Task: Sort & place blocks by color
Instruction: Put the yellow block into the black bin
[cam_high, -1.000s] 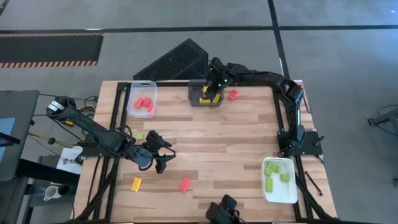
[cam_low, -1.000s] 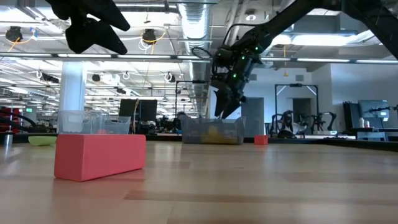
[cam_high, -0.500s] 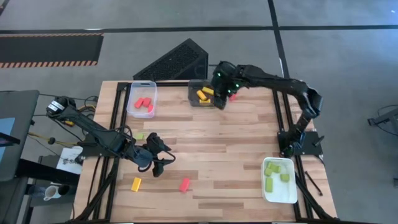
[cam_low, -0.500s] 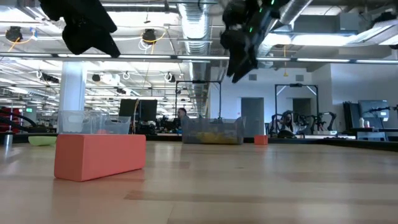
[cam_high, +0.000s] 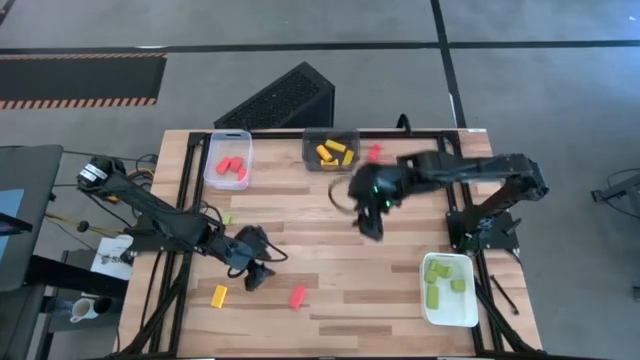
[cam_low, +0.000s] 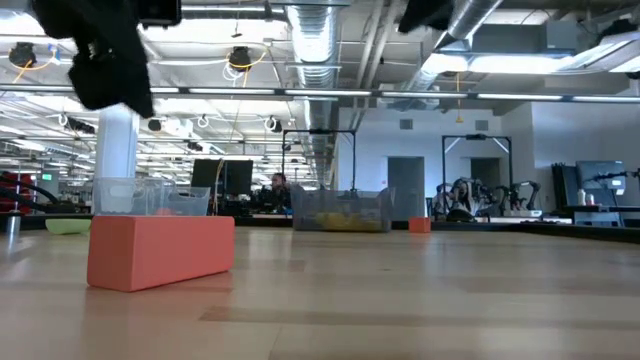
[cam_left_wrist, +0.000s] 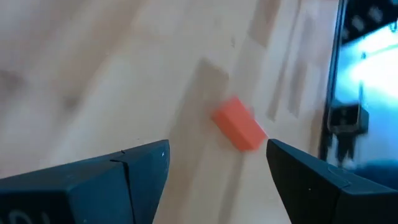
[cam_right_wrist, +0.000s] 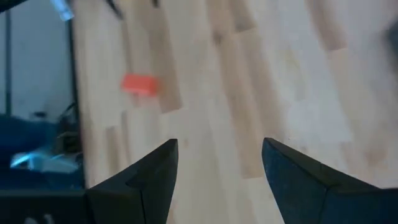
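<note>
Readable text: none could be made out in any view.
Labels, brands, numbers: none showed on the table (cam_high: 330, 235), the trays or the blocks.
Signs: none could be read in the room behind the table.

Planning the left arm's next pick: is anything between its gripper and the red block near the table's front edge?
Nothing visible. The left gripper, fingers open, hangs just beside the red block, with only bare table between them; the wrist view shows the block ahead between the fingers.
</note>
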